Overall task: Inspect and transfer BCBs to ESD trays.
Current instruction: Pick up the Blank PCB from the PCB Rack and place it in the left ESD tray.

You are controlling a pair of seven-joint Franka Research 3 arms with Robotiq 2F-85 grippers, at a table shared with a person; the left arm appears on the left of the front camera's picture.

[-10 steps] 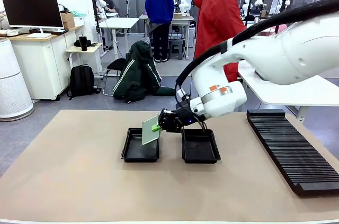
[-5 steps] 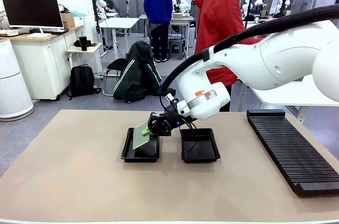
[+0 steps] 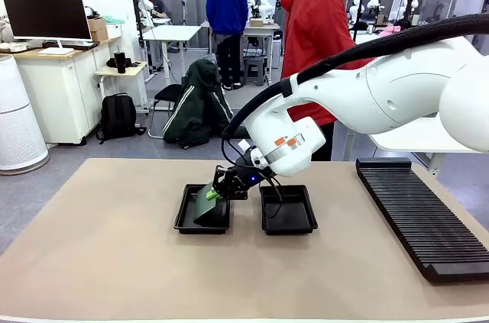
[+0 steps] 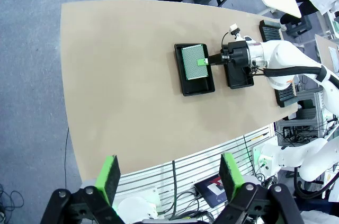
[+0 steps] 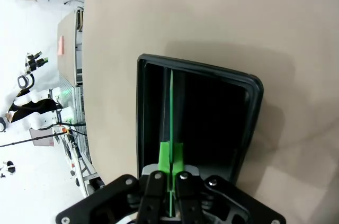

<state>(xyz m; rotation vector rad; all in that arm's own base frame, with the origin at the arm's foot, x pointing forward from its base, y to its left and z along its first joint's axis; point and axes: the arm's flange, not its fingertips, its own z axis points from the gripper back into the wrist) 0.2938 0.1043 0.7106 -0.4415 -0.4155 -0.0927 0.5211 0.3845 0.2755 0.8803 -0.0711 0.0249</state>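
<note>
Two trays sat on the one table point(image 3: 114, 262): the left tray point(image 3: 200, 229) and, at its three o'clock, the right tray point(image 3: 290, 230). There was one board point(image 4: 190, 62), tilted over the left tray. One long ribbed rack point(image 3: 420, 216) lay along the table's three o'clock side. There were two grippers, the left gripper point(image 4: 169, 173) and the right gripper point(image 3: 212, 194), each with two green-tipped fingers. Past the twelve o'clock edge were one person in red point(image 3: 317, 33), one person in blue point(image 3: 229, 10), one monitor point(image 3: 46, 16) and one backpack point(image 3: 118, 117).
</note>
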